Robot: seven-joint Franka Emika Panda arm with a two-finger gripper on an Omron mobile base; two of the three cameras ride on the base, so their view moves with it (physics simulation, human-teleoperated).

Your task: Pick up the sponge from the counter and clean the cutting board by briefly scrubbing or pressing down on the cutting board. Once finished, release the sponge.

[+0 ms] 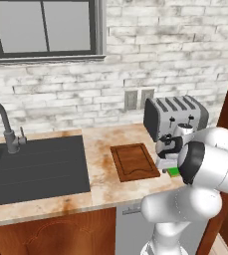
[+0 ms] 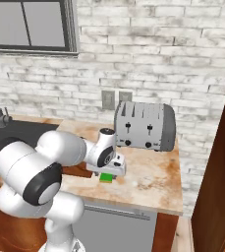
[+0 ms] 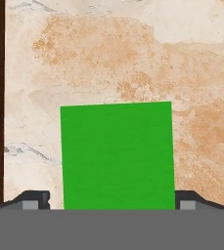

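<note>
Two dark fingertips [image 3: 35, 199] stand spread, one on each side of the sponge [image 3: 117, 155], so the gripper [image 3: 111, 202] is released and straddling the green block rather than pinching it. From the hand view I cannot tell whether the pads touch its flanks; they look just beside them. The sponge lies flat on the counter [image 3: 133, 58], between the cutting board [image 1: 134, 161] and the right end of the worktop, in front of the toaster [image 2: 146, 126]. The board's dark edge runs up the left border of the hand view, near the sponge but apart from it.

The step in hand looks like the pick. To do it well, I'd say the hand should stay centred over the block and square to its long sides, then squeeze evenly, so the soft sponge doesn't twist or squirt out. Lift straight before swinging across, clearing the board's raised rim, and keep the wrist away from the toaster behind.
</note>
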